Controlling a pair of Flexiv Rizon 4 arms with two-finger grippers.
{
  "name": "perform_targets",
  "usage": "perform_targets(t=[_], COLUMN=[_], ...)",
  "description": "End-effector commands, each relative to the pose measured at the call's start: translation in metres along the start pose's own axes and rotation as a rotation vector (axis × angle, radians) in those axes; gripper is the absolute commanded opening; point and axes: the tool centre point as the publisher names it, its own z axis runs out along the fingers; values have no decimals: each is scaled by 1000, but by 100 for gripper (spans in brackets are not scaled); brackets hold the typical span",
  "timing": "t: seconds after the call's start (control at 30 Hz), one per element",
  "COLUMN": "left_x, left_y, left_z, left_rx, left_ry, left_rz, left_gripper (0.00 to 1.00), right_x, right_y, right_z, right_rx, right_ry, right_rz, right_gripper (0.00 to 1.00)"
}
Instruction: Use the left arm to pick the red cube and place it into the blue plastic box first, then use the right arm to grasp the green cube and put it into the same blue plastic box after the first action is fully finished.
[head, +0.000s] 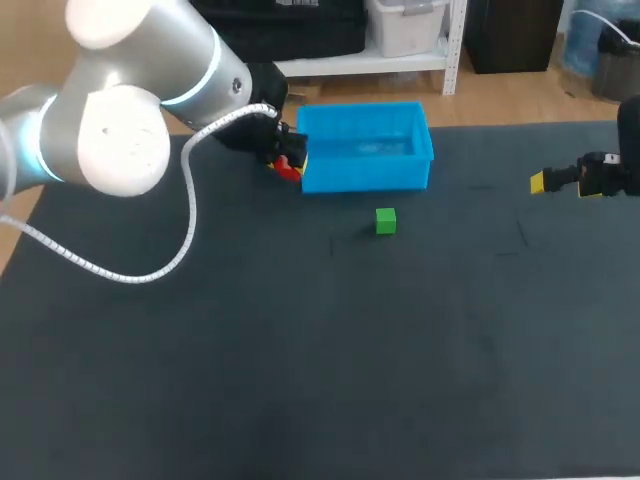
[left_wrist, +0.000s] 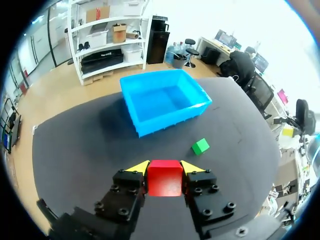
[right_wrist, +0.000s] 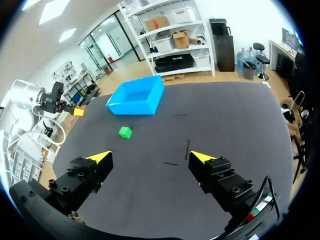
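Table (head: 300, 400): dark matt covering, faintly textured like cloth or felt, no glare. Blue plastic box (head: 366, 147): smooth moulded plastic with a soft sheen on the inner floor. Red cube (left_wrist: 164, 180) and green cube (left_wrist: 200, 146): plain, smooth, matt faces; material cannot be told. Left arm (head: 120, 110): smooth silver-grey housing, satin finish with bright highlights, trailing a cable (head: 191, 210) in ribbed white spiral wrap. Left hand (left_wrist: 165, 167) and right hand (right_wrist: 151, 157): matt black bodies set with bolt heads, fingertips in smooth matt yellow.
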Motion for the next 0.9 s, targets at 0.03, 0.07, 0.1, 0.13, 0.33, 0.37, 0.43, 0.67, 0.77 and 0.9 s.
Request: perform_targets(t=[0.03,0.07,0.1,0.13,0.33,0.37,0.43,0.67,0.77,0.9], left_x=[-14,-17,-20,-23,-45,-49,-57,-82,-89,-97], left_y=[4,5,5,5,10,11,13,20,18,14], left_z=[8,9,11,13,26,29,32,48,56,67], left_rx=[22,20,25,27,53,54,58,56,52,50], left_ry=[5,9,9,8,-12,-16,-31,-36,-24,-5], left_rz=[23,35,48,59,98,103,117,118,112,87], left_gripper=[0,0,0,0,0,0,0,0,0,0], right_x=[0,0,0,0,0,0,0,0,0,0], right_y=[0,0,0,0,0,0,0,0,0,0], right_z=[0,0,0,0,0,0,0,0,0,0], right_rx=[0,0,0,0,0,0,0,0,0,0], right_ry=[1,1,1,1,1,1,1,1,1,1], right_rz=[-1,-1,-1,-1,-1,-1,-1,-1,-1,-1], right_gripper=[100,100,100,100,100,100,100,100,100,100])
